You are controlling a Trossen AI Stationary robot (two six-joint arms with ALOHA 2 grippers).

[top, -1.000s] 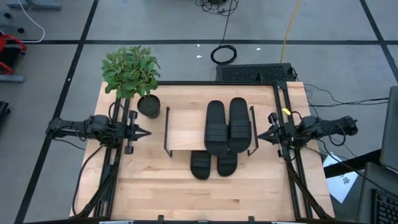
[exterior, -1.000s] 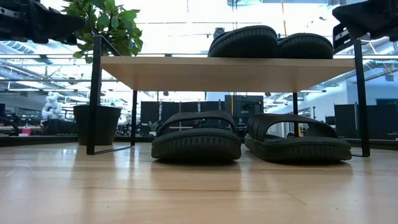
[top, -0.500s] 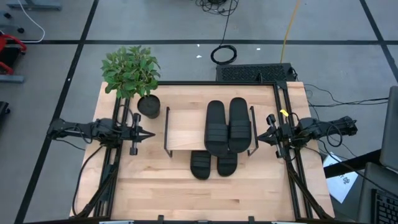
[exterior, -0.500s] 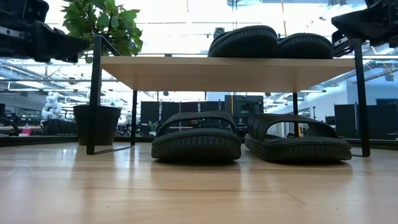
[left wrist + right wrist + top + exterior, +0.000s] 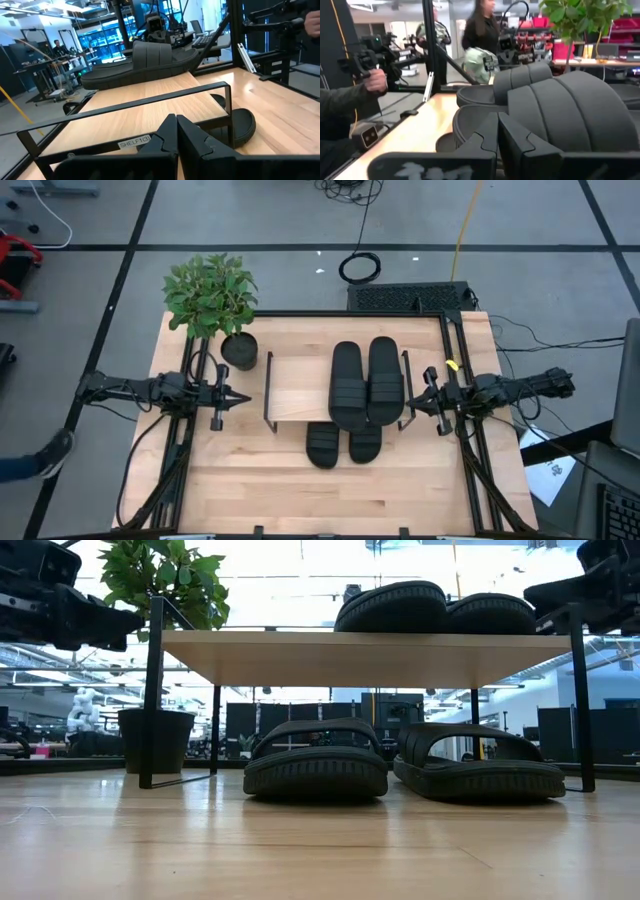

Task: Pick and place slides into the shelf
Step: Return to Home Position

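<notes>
The shelf [image 5: 300, 390] stands mid-table, a light board on black wire side frames. Two black slides [image 5: 347, 385] [image 5: 384, 378] lie side by side on the right half of its top board. Two more [image 5: 322, 446] [image 5: 365, 444] rest on the tabletop under it, their ends sticking out toward the near edge [image 5: 316, 765] [image 5: 480, 770]. My left gripper [image 5: 243, 397] hovers shut just left of the shelf, pointing at it [image 5: 176, 131]. My right gripper [image 5: 408, 404] is shut close to the shelf's right frame, facing the top slides [image 5: 580, 115].
A black pot [image 5: 240, 350] with a leafy plant [image 5: 210, 292] sits by the shelf's far left corner, close to my left arm. Bare wood [image 5: 330, 500] lies toward the near edge. A person [image 5: 480, 30] and a hand holding a device [image 5: 375, 80] show beyond the table.
Both arms have moved inward toward the shelf and come down a little, the left one toward the table's right, the right one toward its left. Both grippers stayed shut. The slides and shelf have not moved.
</notes>
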